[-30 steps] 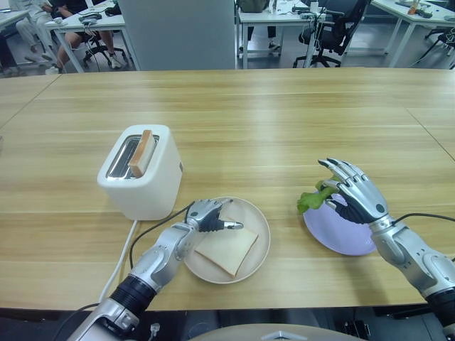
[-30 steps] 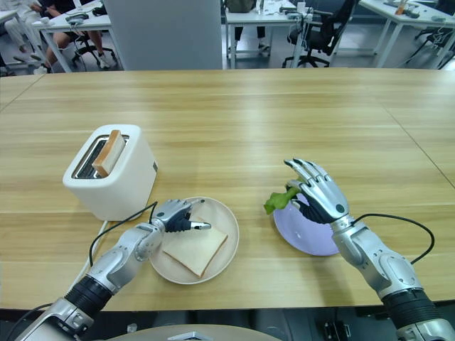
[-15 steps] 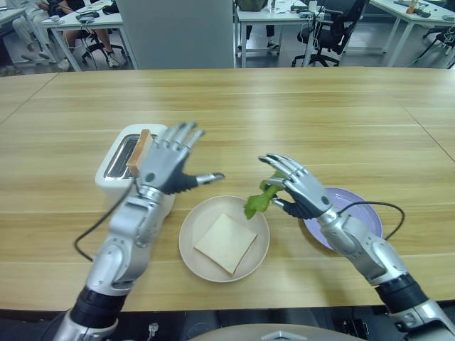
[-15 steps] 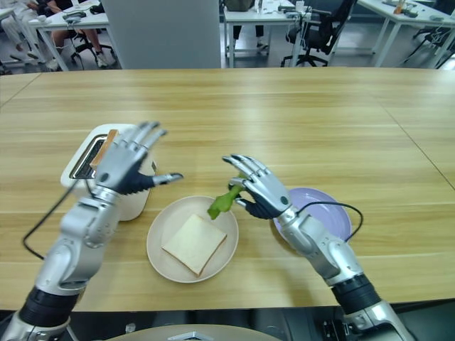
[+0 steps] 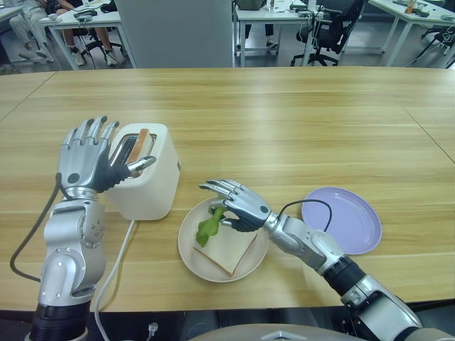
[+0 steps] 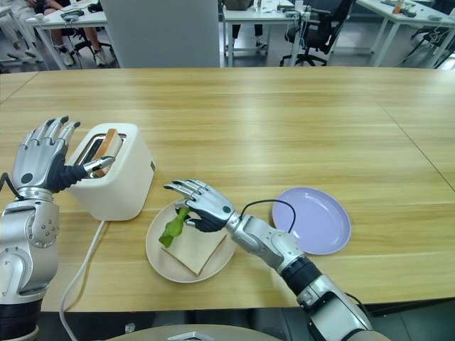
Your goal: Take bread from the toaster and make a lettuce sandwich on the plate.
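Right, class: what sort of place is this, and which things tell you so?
Probably an office or lab rather than a kitchen: white desks and wheeled office chairs stand behind the long wooden table.

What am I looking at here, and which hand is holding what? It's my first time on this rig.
Both pictures come from a stereo camera on the humanoid robot's head, looking down at a wooden table. They show the same scene from slightly different spots. The metal hands are the robot's own. Its left hand is raised and open beside the white toaster, where one bread slice stands in the slot. Its right hand holds a lettuce leaf over the second slice, which lies on the beige plate. A purple plate sits to the right.
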Available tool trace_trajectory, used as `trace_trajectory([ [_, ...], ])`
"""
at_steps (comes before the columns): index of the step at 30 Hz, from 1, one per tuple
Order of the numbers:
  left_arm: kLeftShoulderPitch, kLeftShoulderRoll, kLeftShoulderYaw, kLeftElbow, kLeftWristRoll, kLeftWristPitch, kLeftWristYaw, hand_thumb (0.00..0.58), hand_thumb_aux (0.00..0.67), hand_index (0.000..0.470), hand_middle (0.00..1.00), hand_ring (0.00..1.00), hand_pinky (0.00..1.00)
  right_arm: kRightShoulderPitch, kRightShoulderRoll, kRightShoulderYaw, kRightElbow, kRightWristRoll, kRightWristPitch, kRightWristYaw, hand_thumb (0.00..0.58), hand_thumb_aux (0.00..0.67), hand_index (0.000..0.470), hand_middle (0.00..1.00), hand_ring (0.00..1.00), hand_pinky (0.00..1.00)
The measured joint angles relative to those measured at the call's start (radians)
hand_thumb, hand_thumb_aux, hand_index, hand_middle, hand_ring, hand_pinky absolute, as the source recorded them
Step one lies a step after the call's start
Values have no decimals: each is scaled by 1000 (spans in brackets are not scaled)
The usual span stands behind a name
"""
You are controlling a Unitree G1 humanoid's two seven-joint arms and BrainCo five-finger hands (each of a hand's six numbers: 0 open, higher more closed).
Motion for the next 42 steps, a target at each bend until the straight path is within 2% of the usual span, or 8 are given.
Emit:
trace_trajectory([
  [16, -170, -33, -159, 262, -37, 13, -7, 0, 0, 0, 0, 0, 0, 42, -75, 74, 103, -9, -24, 21, 580, 670, 460, 0, 0, 0],
  [17, -173, -32, -160, 265, -45, 12, -4, 108, 66, 45, 0, 0, 0, 58, -95, 74, 92, -2, -21, 38, 340, 239, 164, 0, 0, 0],
  [18, -179, -32, -160, 271, -49, 10, 0, 485, 399, 274, 0, 0, 0, 66, -114, 73, 79, 1, -17, 53, 0, 0, 0, 0, 0, 0],
  [20, -198, -30, -159, 280, -68, 1, 18, 580, 670, 460, 0, 0, 0, 94, -157, 62, 28, 7, -8, 87, 0, 0, 0, 0, 0, 0],
  [23, -221, -27, -149, 281, -98, -17, 47, 580, 670, 460, 75, 75, 75, 137, -203, 30, -45, 46, 7, 147, 0, 0, 0, 0, 0, 0],
  [25, -239, -27, -142, 281, -120, -29, 65, 580, 670, 460, 827, 827, 827, 157, -227, 15, -86, 57, 18, 180, 0, 0, 0, 0, 0, 0],
  [27, -255, -28, -137, 283, -145, -47, 85, 580, 670, 460, 1000, 1000, 1000, 175, -247, -4, -126, 63, 31, 206, 0, 0, 0, 0, 0, 0],
  [42, -326, -2, -88, 137, -243, -222, 217, 580, 670, 460, 1000, 1000, 1000, 286, -310, -158, -304, 102, 33, 161, 0, 0, 0, 0, 0, 0],
])
